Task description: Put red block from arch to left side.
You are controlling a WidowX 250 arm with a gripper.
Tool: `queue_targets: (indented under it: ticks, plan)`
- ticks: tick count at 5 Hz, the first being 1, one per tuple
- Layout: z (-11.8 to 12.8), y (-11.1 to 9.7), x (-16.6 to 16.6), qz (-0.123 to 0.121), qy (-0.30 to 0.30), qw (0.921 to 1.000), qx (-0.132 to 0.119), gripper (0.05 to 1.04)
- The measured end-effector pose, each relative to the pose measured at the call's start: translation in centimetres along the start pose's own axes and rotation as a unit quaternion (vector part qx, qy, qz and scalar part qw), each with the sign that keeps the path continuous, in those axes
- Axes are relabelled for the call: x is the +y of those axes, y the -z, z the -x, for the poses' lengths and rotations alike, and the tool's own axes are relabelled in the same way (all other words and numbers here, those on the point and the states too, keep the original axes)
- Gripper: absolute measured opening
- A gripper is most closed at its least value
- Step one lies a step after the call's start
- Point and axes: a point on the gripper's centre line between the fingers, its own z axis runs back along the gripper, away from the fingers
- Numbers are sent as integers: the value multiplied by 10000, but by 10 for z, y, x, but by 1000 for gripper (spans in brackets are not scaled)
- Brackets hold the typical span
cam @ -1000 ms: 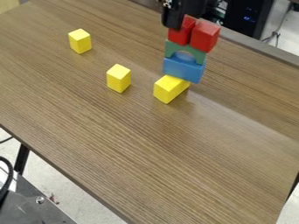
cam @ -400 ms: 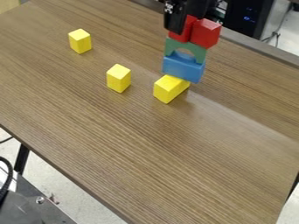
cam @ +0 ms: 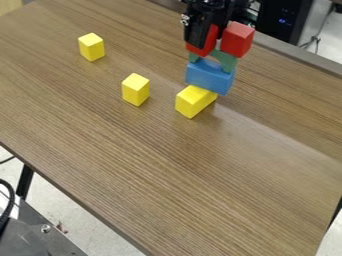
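Observation:
The gripper (cam: 205,32) hangs at the top centre, its fingers on either side of the left red block (cam: 211,41) and shut on it. One finger hides part of this block's face. The block overlaps the left part of the green arch (cam: 228,60); whether they touch, I cannot tell. A second red block (cam: 237,39) rests on the arch's right side. Under the arch is a blue block (cam: 210,77) with an arched cut in its top, and a yellow block (cam: 194,102) stands at its lower left.
Two more yellow blocks stand on the wooden table (cam: 160,165): one (cam: 135,90) left of the stack, the other (cam: 91,47) farther to the upper left. Dark computer equipment (cam: 286,21) is behind the table's far edge.
The gripper has come down a little. The left red block has shifted down and slightly left with it, away from the right red block, now covering more of the arch's left part.

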Motion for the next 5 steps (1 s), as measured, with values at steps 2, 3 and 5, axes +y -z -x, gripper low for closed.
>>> queue_targets:
  ticks: [2, 3, 5]
  plan:
    - [-2, -4, 3, -17, 83, 9999, -53, 589]
    - [-6, -14, 2, -45, 116, 9998, -170, 588]
    - [-17, -19, 16, -118, 41, 9999, -112, 588]
